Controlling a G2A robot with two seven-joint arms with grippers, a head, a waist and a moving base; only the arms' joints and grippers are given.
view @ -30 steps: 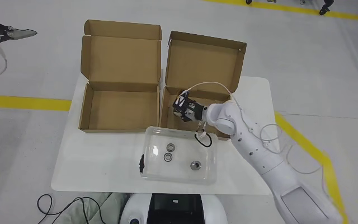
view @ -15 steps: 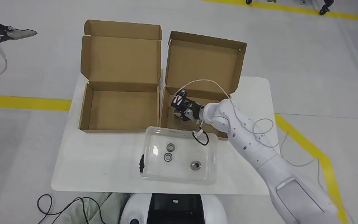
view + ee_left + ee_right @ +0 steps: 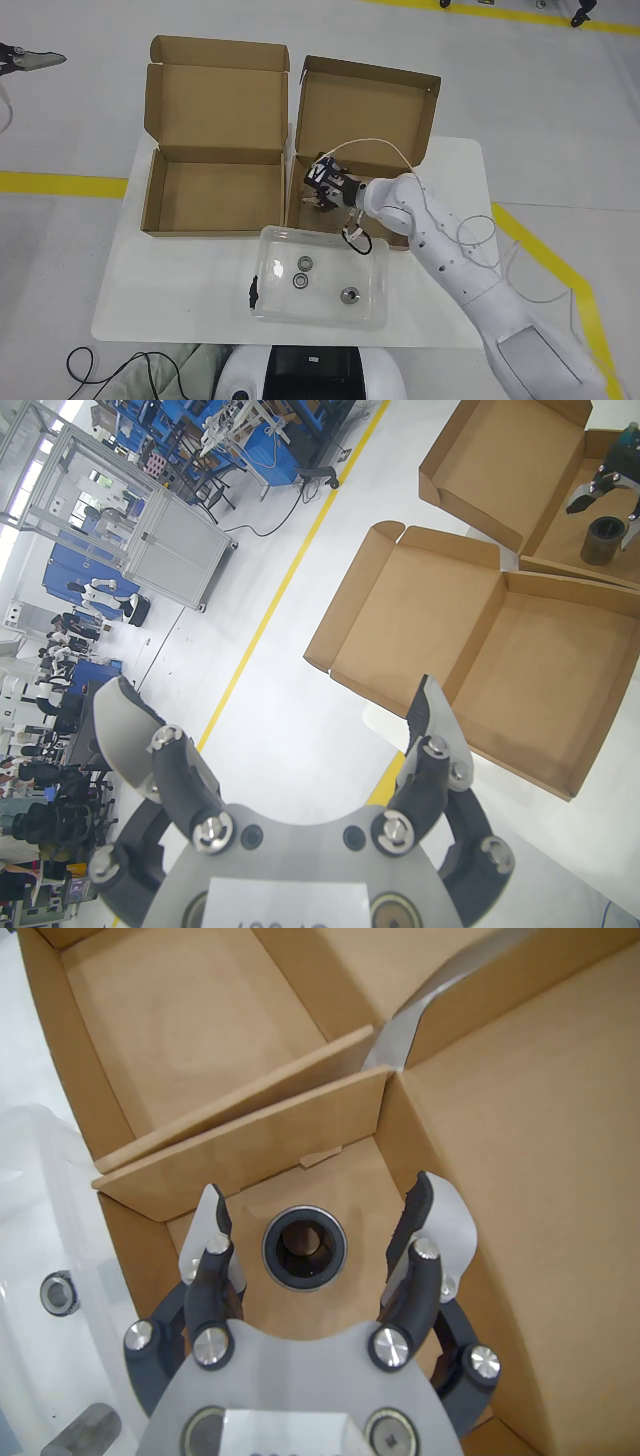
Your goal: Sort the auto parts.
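**Right pincer** [image 3: 318, 1188]: spread wide and holding nothing, hanging low inside the right-hand brown cardboard box [image 3: 260, 1148]. Its fingers [image 3: 212, 1223] stand on either side of a dark cylindrical metal sleeve [image 3: 304, 1248], with a gap showing on each side in the right wrist view.

**Sleeve:** upright on its end on the box floor, bore facing up. It sits about midway back, near the wall next to the left-hand brown cardboard box [image 3: 210, 195].

**Left pincer** [image 3: 272, 700]: also wide open and empty, held out over the floor, well apart from the parts.

**Clear plastic tray** [image 3: 372, 252]: on the white worktop [image 3: 170, 280], just in front of both boxes. It carries two small ring bearings [image 3: 304, 263] and a round grey part [image 3: 348, 295].

**Assessment:** the step in hand appears to be depositing the sleeve in the right-hand box. The sleeve looks set down and released.

**Recommendation:**
- Lift the right pincer straight up along the sleeve's axis.
- Hold the present spread until the fingertips clear the sleeve's top rim, and then the box wall.
- Make no sideways travel while low, since a brushing finger would likely tip the sleeve.
- Watch the finger nearest the front wall, which is close enough to snag the cardboard.
- Only once above the wall should the pincer cross to the tray, where at least three parts await sorting
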